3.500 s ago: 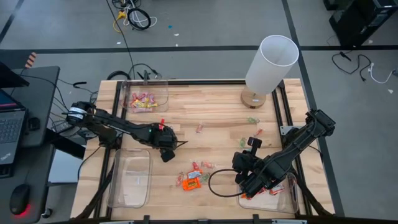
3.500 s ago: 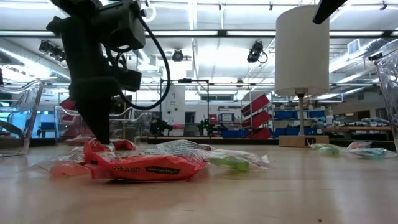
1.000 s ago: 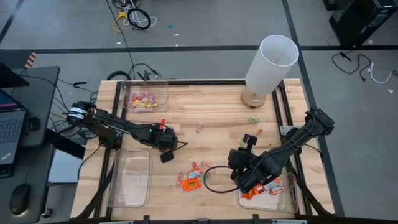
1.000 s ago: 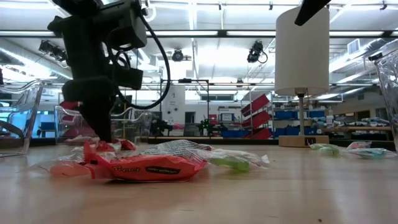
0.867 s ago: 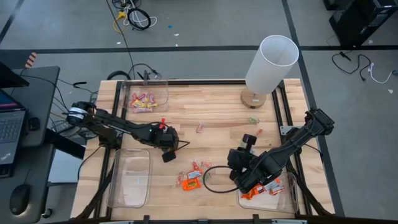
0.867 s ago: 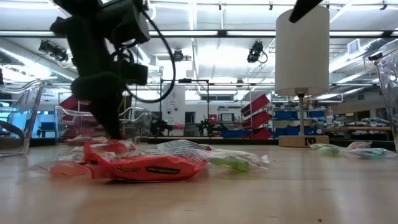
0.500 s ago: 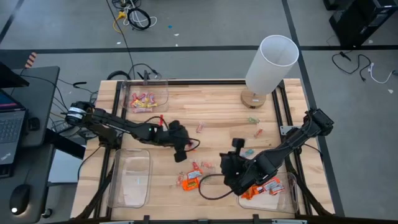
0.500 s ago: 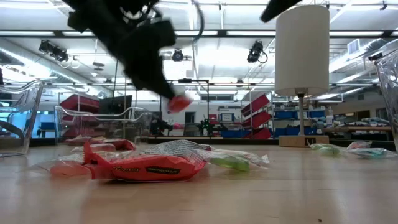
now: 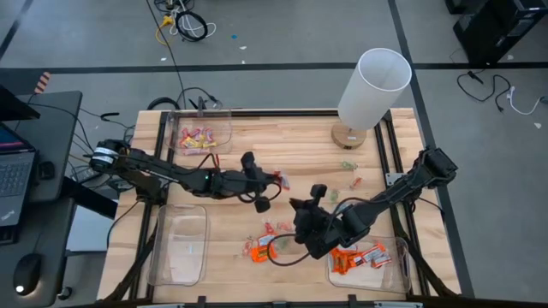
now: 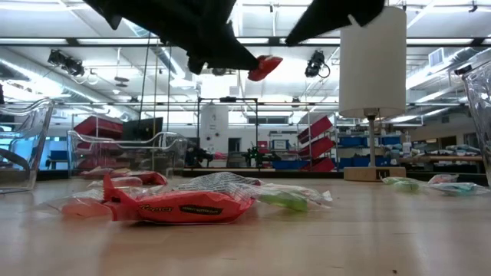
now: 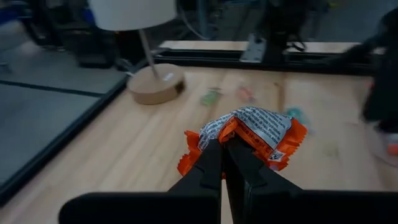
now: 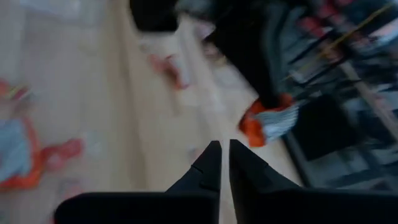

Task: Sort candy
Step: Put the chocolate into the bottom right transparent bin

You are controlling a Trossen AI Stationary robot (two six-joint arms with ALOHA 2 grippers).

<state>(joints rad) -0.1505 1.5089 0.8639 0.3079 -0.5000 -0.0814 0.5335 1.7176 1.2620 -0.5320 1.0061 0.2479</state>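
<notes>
Left tool [image 11: 224, 155] pinching orange candy [image 11: 249, 134] aloft, right tool [image 12: 222, 155] nearly closed — empty, lamp [image 9: 370, 90] beyond

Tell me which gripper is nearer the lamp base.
Left. The left gripper, shut on an orange candy, hangs over mid-table, across bare wood from the lamp base. The right gripper sits further toward the near edge, above the loose candy pile.

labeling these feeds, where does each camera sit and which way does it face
High view: above, straight down on the table, both arms.
Low view: tabletop level, across orange candy toward the room; arms overhead.
Left wrist: past the left claw shut on an orange candy wrapper, toward the lamp.
Right wrist: past the right claw.
Shared: both wrist views show that wrapper.
</notes>
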